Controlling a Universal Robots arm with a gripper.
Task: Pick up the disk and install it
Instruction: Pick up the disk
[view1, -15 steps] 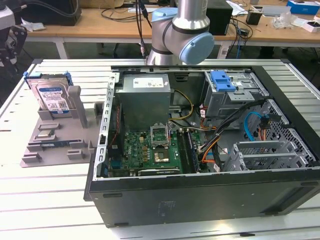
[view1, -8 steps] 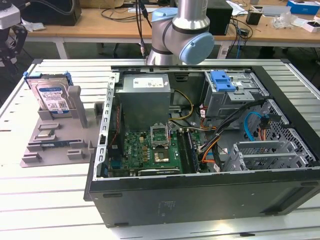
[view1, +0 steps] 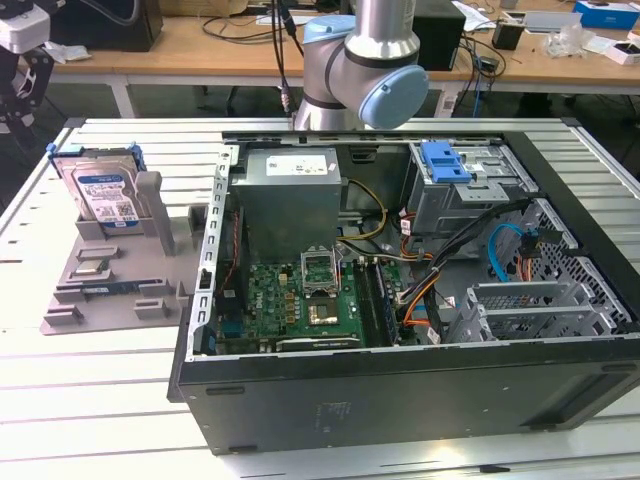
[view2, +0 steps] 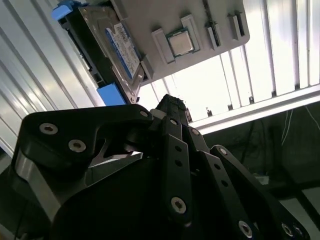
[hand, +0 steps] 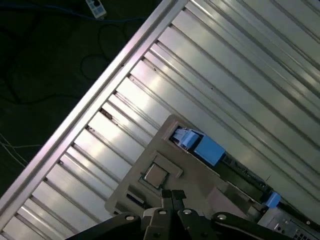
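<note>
We see the disk (view1: 105, 195) — silver-grey, white-and-blue label, blue bracket — leaning in a grey tray (view1: 125, 262) at the exterior view's left; our gripper (view2: 170, 103) is closed, empty.

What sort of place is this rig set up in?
Probably a robotics lab bench for PC assembly: an opened computer case on a slotted aluminium table, a grey fixture tray holding the disk, cable-strewn wooden desks behind.
</note>
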